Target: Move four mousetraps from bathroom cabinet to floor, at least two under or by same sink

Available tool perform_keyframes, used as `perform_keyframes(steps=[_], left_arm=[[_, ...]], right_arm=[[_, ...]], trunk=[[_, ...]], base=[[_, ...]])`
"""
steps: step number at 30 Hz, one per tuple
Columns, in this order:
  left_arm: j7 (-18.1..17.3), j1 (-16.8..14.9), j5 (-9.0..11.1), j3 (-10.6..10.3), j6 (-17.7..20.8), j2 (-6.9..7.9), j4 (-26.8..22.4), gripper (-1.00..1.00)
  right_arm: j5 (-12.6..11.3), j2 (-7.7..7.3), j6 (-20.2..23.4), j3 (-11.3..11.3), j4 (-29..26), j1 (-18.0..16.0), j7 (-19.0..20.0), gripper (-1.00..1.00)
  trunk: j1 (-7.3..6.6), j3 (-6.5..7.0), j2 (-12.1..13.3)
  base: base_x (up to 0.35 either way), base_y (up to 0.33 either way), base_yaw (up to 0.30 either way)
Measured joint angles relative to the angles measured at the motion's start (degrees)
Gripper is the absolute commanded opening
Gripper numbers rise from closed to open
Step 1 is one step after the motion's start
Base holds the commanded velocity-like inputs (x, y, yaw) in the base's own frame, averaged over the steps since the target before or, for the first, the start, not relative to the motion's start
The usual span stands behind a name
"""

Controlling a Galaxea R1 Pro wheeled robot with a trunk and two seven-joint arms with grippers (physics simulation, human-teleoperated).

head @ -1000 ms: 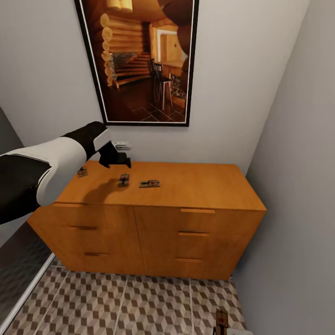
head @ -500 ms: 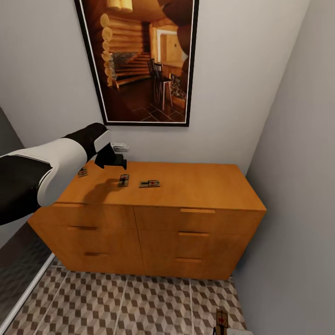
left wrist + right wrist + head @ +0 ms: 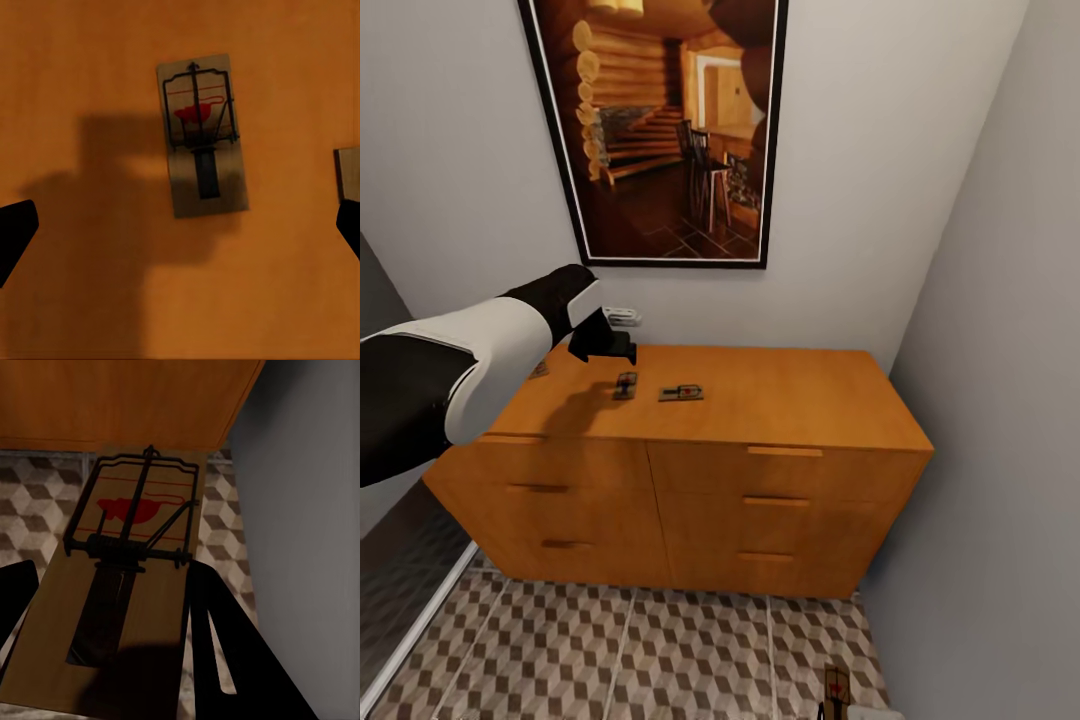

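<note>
Tan wooden mousetrap (image 3: 202, 135) is lying flat and light at twelve o'clock of the released left pincer (image 3: 180, 232); grasping its stiff long edges looks safest, avoiding the wire

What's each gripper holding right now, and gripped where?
Right gripper: shut on a mousetrap, fingers at its long side edges, near end. Left gripper: open, empty, above another mousetrap on the cabinet.

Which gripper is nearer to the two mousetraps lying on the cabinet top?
Left. The left gripper hovers just above the mousetraps; the right gripper is high over the floor, holding another mousetrap.
</note>
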Motion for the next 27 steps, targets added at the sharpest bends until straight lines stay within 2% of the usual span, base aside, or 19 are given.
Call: perform_keyframes(steps=[27], left_arm=[[-0.1,0.0,0.0,0.1,0.0,-0.13,0.0,1.0]], right_arm=[[0.0,0.0,-0.1,0.0,0.0,0.0,0.0,-1.0]], trunk=[[0.0,-2.13,0.0]], base=[[0.0,0.0,0.0]])
